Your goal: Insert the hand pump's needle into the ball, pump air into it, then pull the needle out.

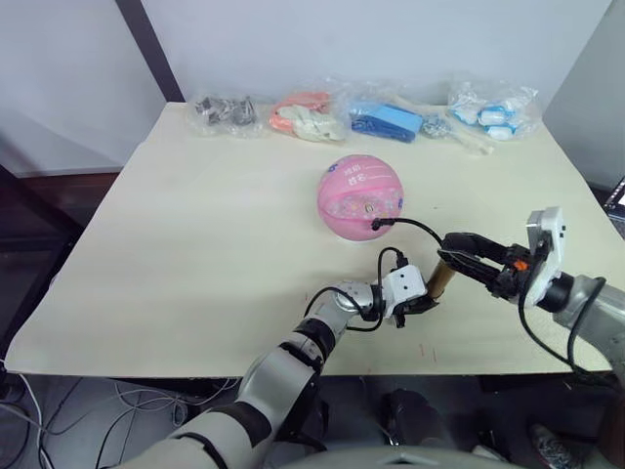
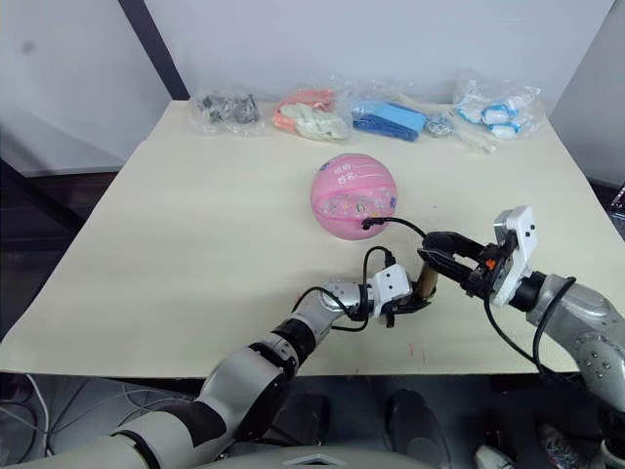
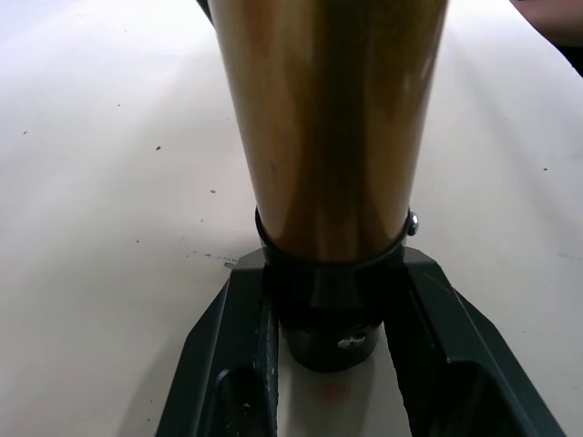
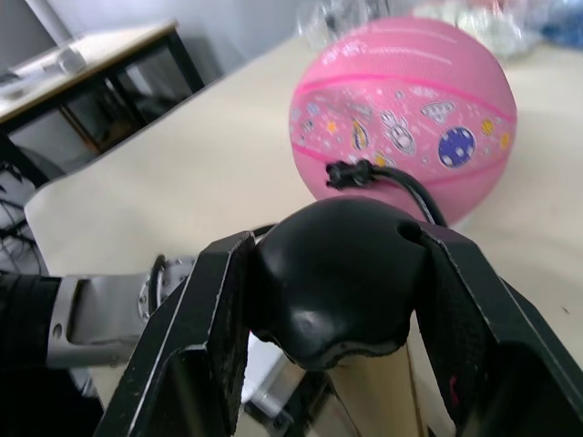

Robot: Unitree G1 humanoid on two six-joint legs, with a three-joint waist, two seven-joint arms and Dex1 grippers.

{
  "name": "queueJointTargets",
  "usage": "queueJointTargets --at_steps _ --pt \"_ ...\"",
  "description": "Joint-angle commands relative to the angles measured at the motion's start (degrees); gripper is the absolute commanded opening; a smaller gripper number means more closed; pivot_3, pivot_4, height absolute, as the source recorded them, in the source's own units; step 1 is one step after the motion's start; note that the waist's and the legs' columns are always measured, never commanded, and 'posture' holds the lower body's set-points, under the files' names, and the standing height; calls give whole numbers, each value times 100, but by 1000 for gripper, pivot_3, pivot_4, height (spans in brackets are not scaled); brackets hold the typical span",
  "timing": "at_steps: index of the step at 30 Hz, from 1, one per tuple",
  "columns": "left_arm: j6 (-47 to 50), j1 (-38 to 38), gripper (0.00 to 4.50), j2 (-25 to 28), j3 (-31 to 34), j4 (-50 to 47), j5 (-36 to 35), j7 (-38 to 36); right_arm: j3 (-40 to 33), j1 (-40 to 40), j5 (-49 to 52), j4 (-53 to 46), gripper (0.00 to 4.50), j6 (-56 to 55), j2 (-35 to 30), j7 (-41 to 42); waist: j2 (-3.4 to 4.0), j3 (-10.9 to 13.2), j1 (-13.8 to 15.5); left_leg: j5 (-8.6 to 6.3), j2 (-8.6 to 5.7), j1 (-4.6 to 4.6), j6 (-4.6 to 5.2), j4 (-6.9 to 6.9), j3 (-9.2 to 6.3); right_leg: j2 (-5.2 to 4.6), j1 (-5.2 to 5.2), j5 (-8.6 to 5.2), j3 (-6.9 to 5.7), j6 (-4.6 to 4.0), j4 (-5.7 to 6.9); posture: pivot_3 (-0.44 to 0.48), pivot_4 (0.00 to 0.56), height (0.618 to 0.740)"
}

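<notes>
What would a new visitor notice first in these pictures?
Probably the pink ball in the middle of the table, with the needle plugged into its near side. Just in front, both tools hold the hand pump: the left tool clamps its base, the right tool its black top.

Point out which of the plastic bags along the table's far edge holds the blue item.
The bag with the blue item is third from the robot's left in the row. The grey bag and orange-and-white bag lie to its left, the blue-and-white bag to its right.
</notes>
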Motion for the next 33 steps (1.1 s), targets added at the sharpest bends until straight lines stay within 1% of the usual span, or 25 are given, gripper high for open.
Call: queueJointTargets --at_steps 1,4,10,12,16,20,22,25,29,33 --pt "264 208 1104 119 -140 377 238 -69 -712 -533 820 -280 2019 331 -286 -277 1 1 7 0 0 -3 0 -1 -4 1 -1 0 -3 0 -1 0 150 740" --pt "268 210 1104 120 -143 382 242 -73 -1209 -1152 1682 -303 2019 626 -746 -583 19 21 5 0 -2 -9 0 1 -1 -3 -4 1 -1 -1 -1 0 150 740" --pt "272 207 1104 123 -138 391 240 -71 -1615 -1898 2639 18 2019 958 -1462 -925 12 28 5 1 -5 -23 1 3 -2 -16 -13 2 -8 -2 -3 0 150 740" --pt "272 211 1104 123 -139 393 240 -68 -1673 -2109 2843 161 2019 1015 -1658 -989 12 28 5 1 -4 -23 1 5 2 -21 -14 12 -7 -17 -3 0 150 740" --pt "278 213 1104 123 -143 396 233 -61 -1686 -2397 3073 349 2019 1095 -1879 -1067 11 35 11 1 -4 -38 2 5 -2 -24 -25 14 -11 -20 -4 0 150 740" --pt "285 221 1104 130 -145 390 226 -59 -1644 -2562 3173 420 2019 1133 -1913 -1182 15 35 19 2 -6 -99 3 23 1 -28 -87 20 -7 -19 8 0 150 740" --pt "287 221 1104 136 -144 389 225 -58 -1629 -2467 3208 385 2019 1157 -1816 -1252 15 35 20 2 -8 -105 3 23 3 -31 -96 21 -6 -20 11 0 150 740" --pt "282 229 1104 150 -142 385 222 -58 -1601 -2080 3107 224 2019 1142 -1549 -1288 13 35 25 2 -8 -104 3 21 4 -32 -96 21 -5 -20 11 0 150 740" --pt "271 241 1104 161 -149 378 223 -62 -1469 -1304 2610 -74 2019 1062 -1152 -1096 1 26 20 2 -8 -97 3 20 4 -31 -90 20 -5 -19 14 0 150 740" --pt "264 246 1104 172 -152 370 220 -68 -1101 -612 2058 -257 2019 755 -627 -944 -2 16 -1 2 -9 -80 4 21 7 -20 -77 19 -3 -18 18 0 150 740"
